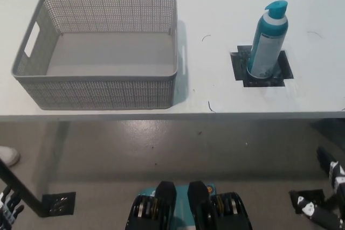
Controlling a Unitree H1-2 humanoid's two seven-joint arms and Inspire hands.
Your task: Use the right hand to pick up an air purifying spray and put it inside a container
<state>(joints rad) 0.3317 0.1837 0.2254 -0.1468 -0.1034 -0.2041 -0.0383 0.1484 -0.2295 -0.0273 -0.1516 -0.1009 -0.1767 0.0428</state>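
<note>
so the air purifying spray, a teal can with a white band and a teal cap, is standing upright on a black square patch on the right side of the white surface. nothing's touching it. over on the left side of the same surface sits the container, a grey woven-look basket with handle slots in its short walls, and it's got nothing inside. the spray and the basket are well apart, bare surface between them.

the right robot hand is black and way down at the bottom right corner, below the surface edge and nowhere near the spray. it holds nothing, but honestly can't tell if it's spread or curled. the left robot hand only peeks in at the bottom left corner, just a few fingers showing, so can't tell its state either
</note>
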